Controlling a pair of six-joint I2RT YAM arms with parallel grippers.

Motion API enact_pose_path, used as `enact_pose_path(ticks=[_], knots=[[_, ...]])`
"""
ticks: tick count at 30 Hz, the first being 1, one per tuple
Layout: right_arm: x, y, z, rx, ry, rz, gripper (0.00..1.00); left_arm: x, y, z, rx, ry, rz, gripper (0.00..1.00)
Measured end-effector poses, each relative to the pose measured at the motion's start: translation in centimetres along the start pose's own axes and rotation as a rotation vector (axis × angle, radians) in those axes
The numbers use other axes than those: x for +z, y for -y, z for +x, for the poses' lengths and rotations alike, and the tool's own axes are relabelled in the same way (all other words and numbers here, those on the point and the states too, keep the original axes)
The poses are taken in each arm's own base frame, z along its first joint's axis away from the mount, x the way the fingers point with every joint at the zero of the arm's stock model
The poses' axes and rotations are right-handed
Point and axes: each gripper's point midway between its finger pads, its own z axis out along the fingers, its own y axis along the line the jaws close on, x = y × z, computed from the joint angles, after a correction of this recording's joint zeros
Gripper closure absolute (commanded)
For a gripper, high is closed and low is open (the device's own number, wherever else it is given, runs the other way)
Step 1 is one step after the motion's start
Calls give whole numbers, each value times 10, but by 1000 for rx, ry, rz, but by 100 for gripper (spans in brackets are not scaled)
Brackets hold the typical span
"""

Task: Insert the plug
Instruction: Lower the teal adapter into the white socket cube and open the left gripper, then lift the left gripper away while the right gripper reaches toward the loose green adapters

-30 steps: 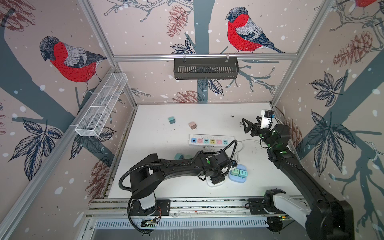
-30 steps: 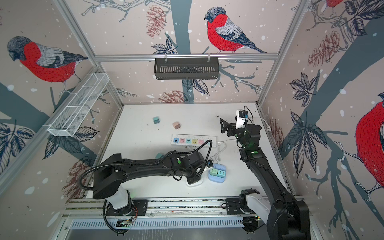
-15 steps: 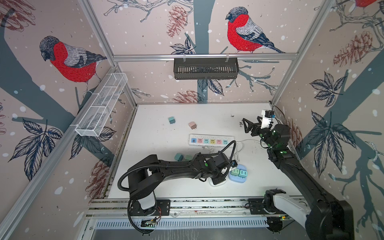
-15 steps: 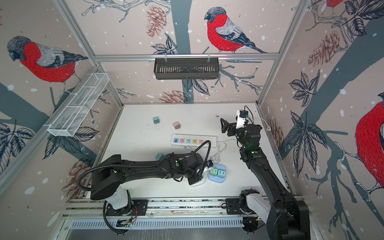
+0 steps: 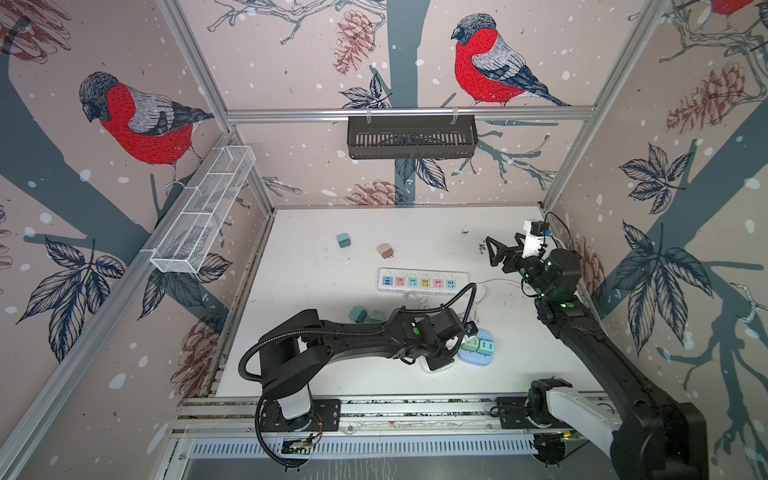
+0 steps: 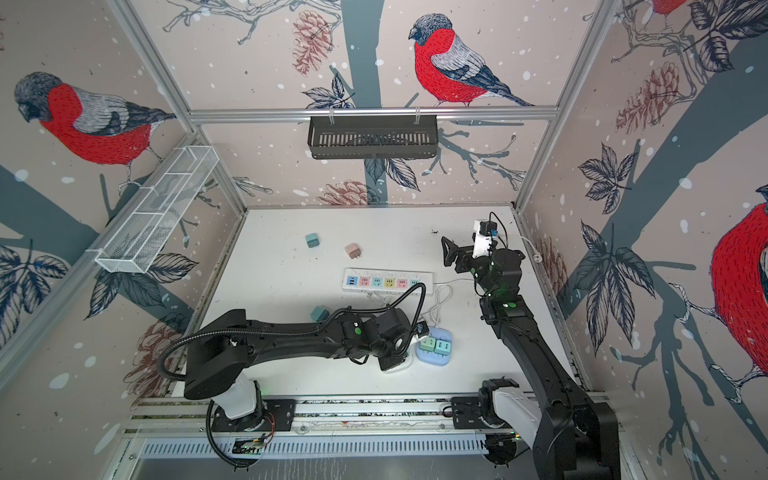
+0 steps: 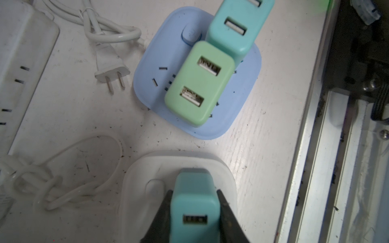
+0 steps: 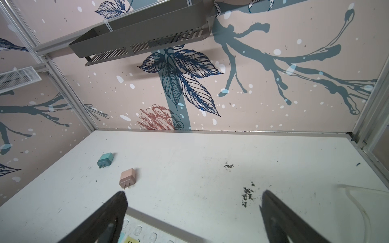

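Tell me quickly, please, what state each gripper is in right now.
Left gripper: shut on the teal plug, at the white socket.
Right gripper: open, holding nothing.

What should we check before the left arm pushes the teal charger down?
1. Grip: left gripper shut on the teal charger, one finger on each side. Ok.
2. Position: charger is over the white socket. Ok.
3. Prongs lined up with the slots: hidden under the charger. Cannot tell.
4. Seating depth: not visible from these views. Cannot tell.
5. Neighbours: blue socket with the green charger sits apart from the white one. Ok.
6. Right gripper open, off at the far side of the table. Ok.
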Motion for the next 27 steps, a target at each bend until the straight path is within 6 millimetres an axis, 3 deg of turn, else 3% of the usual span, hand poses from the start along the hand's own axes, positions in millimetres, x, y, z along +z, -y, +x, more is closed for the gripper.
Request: enact_pose_path(ticks=[1,2,5,6,12,17,20,24,27], knots=[[0,0,0,0,0,0,0,-1,0,-1,0,3,-1,4],[0,0,0,0,0,0,0,-3,-1,-1,3,1,-5,2],[0,0,0,0,0,0,0,-14,-2,16,7,-67,-17,2],[0,0,0,1,0,3,0,-21,-4,11,10,-58,-31,2],[-1,16,-4,52,19,94,0,-88,-20,-46,21,161,-130,2],[-3,36,-13,153,58,205,0,-165,-57,-69,-32,421,-332,2],[-3,48,-22,248,76,275,0,-203,-95,-56,-124,575,-477,2],[-4,54,-25,398,103,310,0,-243,-156,-11,-357,739,-700,2],[-10,56,-24,479,121,322,0,-267,-191,26,-505,841,-837,2]])
